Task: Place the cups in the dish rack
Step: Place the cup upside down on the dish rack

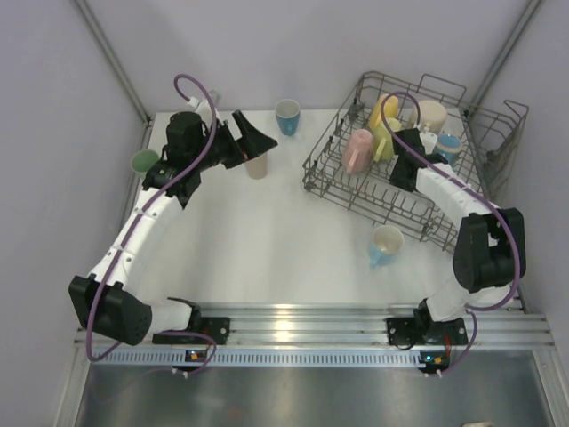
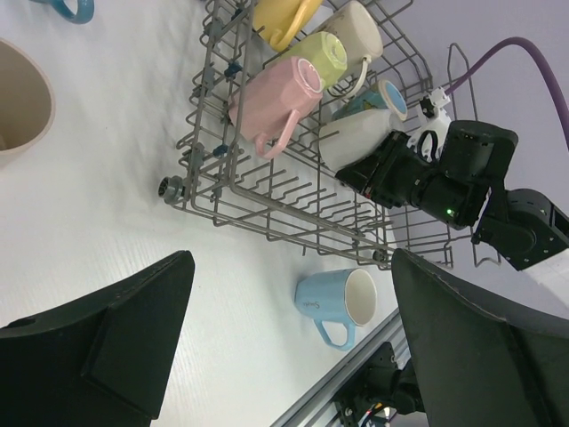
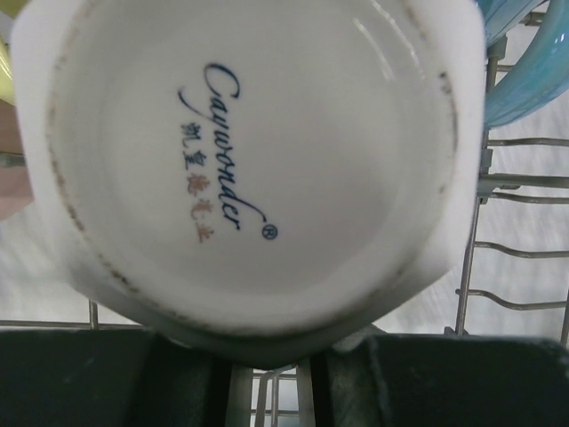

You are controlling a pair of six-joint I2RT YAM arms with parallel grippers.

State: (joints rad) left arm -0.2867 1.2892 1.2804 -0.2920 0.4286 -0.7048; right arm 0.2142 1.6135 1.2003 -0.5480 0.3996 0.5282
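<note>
Six cups sit in the dish rack (image 1: 373, 209); four are loose on the counter (image 1: 267, 240). Left gripper (image 1: 252, 142) is beside the beige tumbler (image 1: 257, 165), jaws wide apart. Right gripper (image 1: 416, 145) is inside the rack, up against the white mug (image 3: 249, 178); its jaws are nearly closed, most likely holding it.

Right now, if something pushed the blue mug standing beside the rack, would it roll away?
Probably not: the blue mug stands upright, so it shouldn't roll. It looks like glazed ceramic, so likely stiff, slippery and chippable.
</note>
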